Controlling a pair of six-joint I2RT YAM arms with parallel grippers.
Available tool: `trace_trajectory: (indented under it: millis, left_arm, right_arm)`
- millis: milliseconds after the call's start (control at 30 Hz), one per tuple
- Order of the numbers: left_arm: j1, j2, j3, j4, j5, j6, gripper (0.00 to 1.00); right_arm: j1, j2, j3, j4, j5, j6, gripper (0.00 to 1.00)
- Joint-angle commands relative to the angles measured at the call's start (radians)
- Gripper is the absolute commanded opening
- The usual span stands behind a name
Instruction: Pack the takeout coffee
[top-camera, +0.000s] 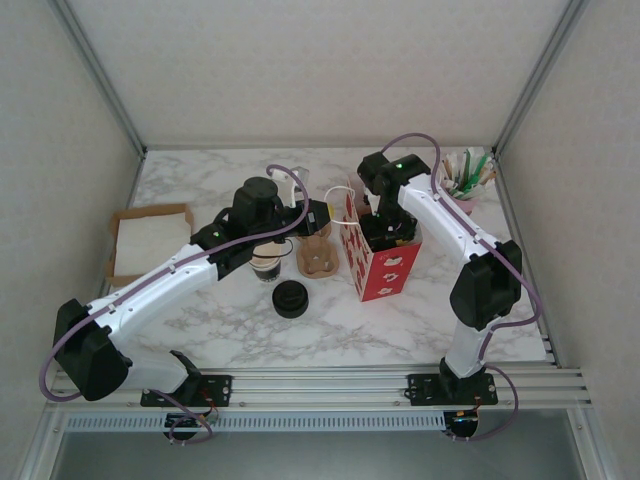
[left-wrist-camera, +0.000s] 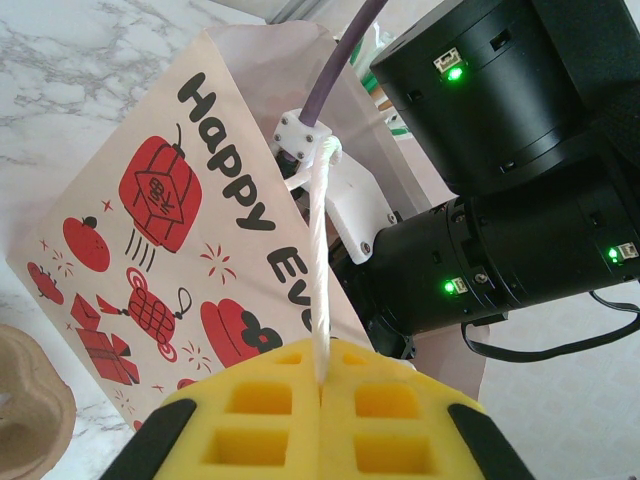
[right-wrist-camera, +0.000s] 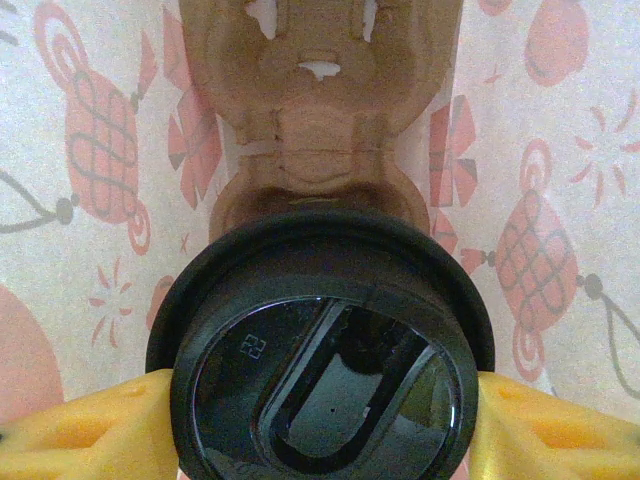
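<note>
Marble table (top-camera: 400, 320): a red printed paper gift bag (top-camera: 385, 270) stands open, right of centre. On its floor, between the walls, lies a brown moulded-pulp cup tray (right-wrist-camera: 320, 130). Above the tray is the takeout coffee (right-wrist-camera: 320, 370). I see its round black plastic lid; the wall is hidden. The right gripper (right-wrist-camera: 322, 432) is clamped on it, inside the bag. The left gripper (left-wrist-camera: 322, 420) is pinched together on the white rope handle (left-wrist-camera: 320, 260).

Step in hand, I judge: lowering the cup. Next: seat it upright in a tray socket, part the jaws, lift straight out.
</note>
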Motion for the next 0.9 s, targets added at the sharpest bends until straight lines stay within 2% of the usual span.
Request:
trace_trajectory:
  millis: [0,867]
  left_arm:
    - [0.008,-0.006,-0.011,0.017,0.007,-0.011,0.00]
    - [0.008,0.000,-0.008,0.018,0.008,-0.008,0.00]
  right_arm:
    - [-0.005,-0.012,-0.005,-0.024,-0.021,-0.014,0.65]
    - [-0.025,-0.001,-0.087,0.056,-0.060,-0.022,0.66]
